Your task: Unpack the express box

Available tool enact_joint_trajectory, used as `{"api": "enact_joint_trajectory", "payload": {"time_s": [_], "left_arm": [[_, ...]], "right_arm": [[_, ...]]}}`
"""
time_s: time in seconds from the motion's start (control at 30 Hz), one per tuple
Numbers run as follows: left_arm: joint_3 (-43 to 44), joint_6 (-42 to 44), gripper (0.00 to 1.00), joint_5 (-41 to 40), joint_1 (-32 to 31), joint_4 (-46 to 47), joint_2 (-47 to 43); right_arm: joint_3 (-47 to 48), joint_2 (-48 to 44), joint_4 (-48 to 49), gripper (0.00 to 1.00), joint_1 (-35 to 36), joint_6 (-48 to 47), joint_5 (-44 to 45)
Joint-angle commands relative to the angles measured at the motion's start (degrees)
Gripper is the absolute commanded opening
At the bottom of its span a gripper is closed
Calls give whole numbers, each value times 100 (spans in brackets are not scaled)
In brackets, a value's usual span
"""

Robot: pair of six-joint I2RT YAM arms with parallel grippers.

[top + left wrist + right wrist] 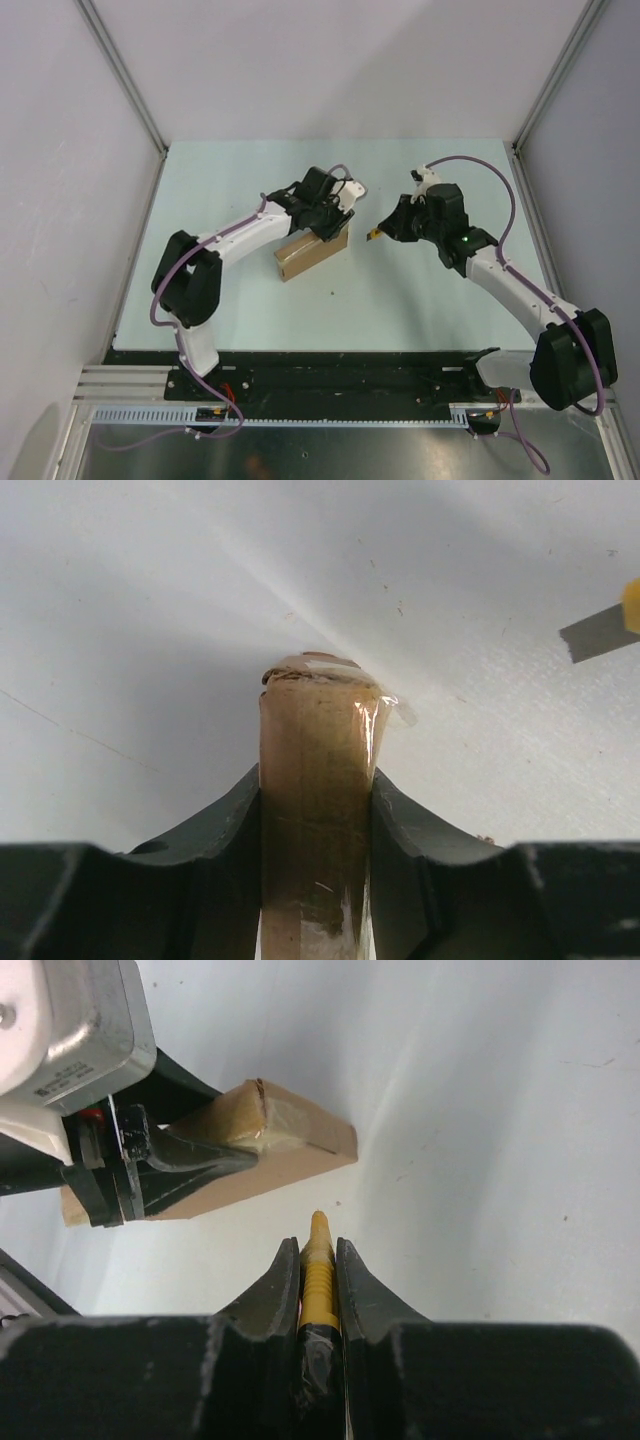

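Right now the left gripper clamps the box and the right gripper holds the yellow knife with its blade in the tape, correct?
No. The blade is not in the tape: the left wrist view shows it clear of the express box. The left gripper does clamp the box, and the right gripper holds the yellow knife.

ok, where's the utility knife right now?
Top view: the yellow utility knife sits right of centre, shut in the right gripper, its tip just right of the express box held by the left gripper, apart from it.
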Motion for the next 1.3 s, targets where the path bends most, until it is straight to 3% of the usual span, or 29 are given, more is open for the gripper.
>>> {"api": "enact_joint_trajectory", "payload": {"time_s": [0.0,0.27,0.4,0.67,0.97,1.27], "left_arm": [[-308,481,35,441,-102,127,-388],[-1239,1331,27,354,-559,460,-1222],[-2144,1351,28,424,-621,1434,-1619],[-2216,1307,26,653,-621,1551,-1418],[-2304,1281,20,582,-621,1542,-1373],[-2445,1290,19,521,-639,1551,-1462]], "right_arm": [[-81,-123,620,0,-57,54,-273],[-151,-307,734,0,-513,63,-616],[-186,-580,699,0,-619,46,-722],[-748,-931,1367,0,-418,660,-950],[-1346,-1178,2167,0,250,933,-353],[-1583,-1204,2606,0,374,995,43]]}}
